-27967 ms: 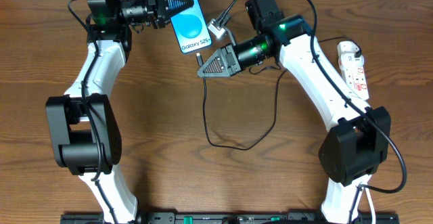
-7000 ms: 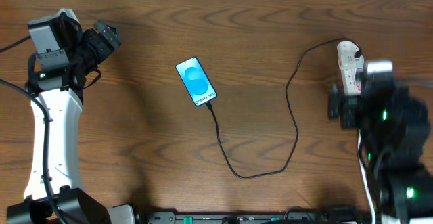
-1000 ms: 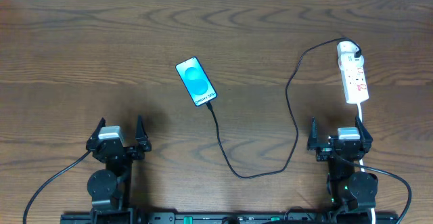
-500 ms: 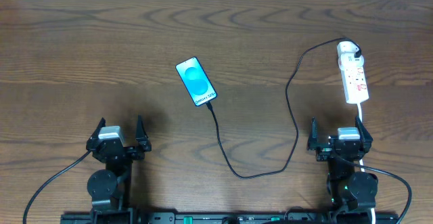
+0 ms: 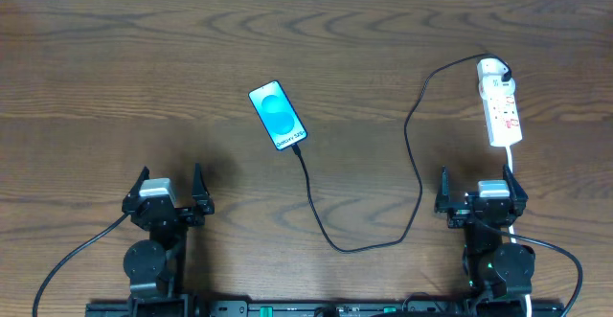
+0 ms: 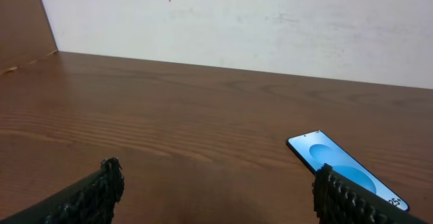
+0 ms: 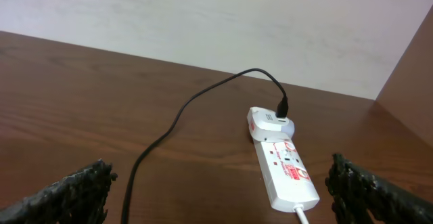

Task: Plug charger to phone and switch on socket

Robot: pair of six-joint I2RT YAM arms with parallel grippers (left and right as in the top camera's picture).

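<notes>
The phone lies face up mid-table, its blue screen lit; the left wrist view catches it at the right. The charger, a thin black cable, runs from the phone's lower end in a loop to the far end of the socket, a white strip with red markings at the right. In the right wrist view the socket lies ahead with the cable plugged into its far end. My left gripper and right gripper sit open near the front edge, far from both, holding nothing.
A white lead leaves the socket's near end toward the right arm base. A pale wall backs the table's far edge. Black arm cables trail along the front edge.
Nothing has moved over the last second. Earlier both arms pulled back from the phone and socket to the front edge.
</notes>
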